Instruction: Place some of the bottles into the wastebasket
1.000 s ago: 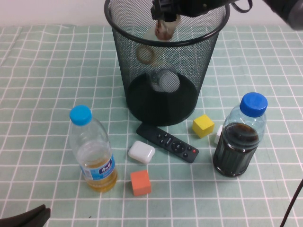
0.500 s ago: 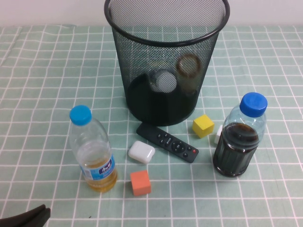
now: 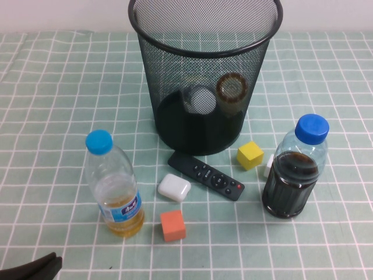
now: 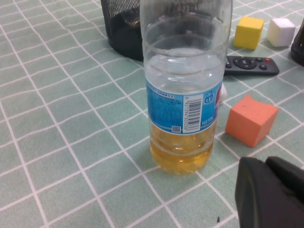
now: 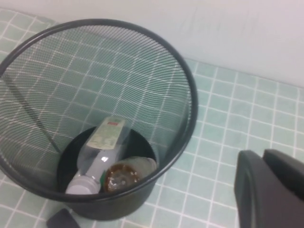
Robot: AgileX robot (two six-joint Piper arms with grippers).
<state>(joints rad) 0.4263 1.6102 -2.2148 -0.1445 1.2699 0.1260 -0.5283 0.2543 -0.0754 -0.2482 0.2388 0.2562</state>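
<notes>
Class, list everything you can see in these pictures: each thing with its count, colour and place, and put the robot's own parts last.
wastebasket: one, black wire mesh, far middle of the table.
clear bottle: one, white cap, pale label, lying inside the wastebasket.
brownish bottle: one, small, inside the wastebasket beside the clear bottle.
yellow-liquid bottle: one, blue cap, upright, near left.
dark-liquid bottle: one, blue cap, upright, right.
remote: one, black, in front of the wastebasket.
yellow cube: one, right of the remote.
orange cube: one, near middle.
white case: one, beside the remote.
white cube: one, by the dark-liquid bottle.
tablecloth: one, green, white grid.
left hand: shut, low near the yellow-liquid bottle.
right hand: shut, above the wastebasket's side.
</notes>
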